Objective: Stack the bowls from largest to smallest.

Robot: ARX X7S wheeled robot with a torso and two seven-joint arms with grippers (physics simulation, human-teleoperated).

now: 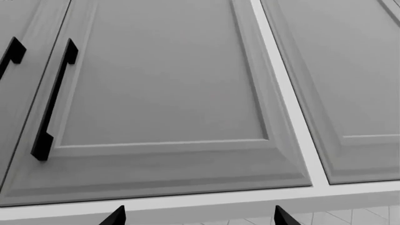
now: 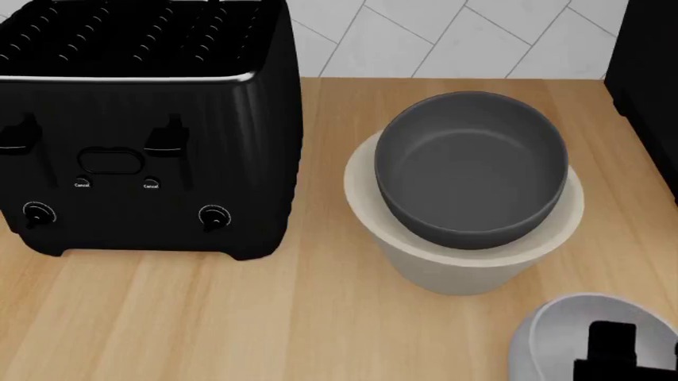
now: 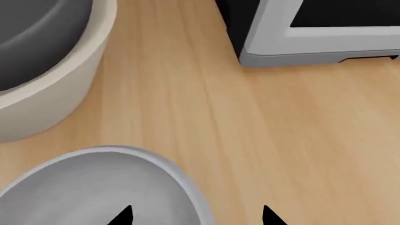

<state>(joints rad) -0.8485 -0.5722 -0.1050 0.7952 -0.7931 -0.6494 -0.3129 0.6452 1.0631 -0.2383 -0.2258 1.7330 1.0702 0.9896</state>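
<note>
Right gripper [image 3: 195, 216] hangs with its tips apart over the rim of the pale bowl [image 3: 93, 187], one tip inside the bowl and one outside, gripping nothing yet; that straddle suits a pinch on the wall. Just beyond the pale bowl stands the cream bowl [image 2: 456, 262] with the dark grey bowl [image 2: 471, 171] already nested in it, so only the smallest remains on the bench [image 2: 190, 317]. Left gripper [image 1: 196, 218] is spread too, empty, facing cabinet doors [image 1: 168, 84], clear of the work. A black toaster [image 2: 138, 127] sits beside the cream bowl.
</note>
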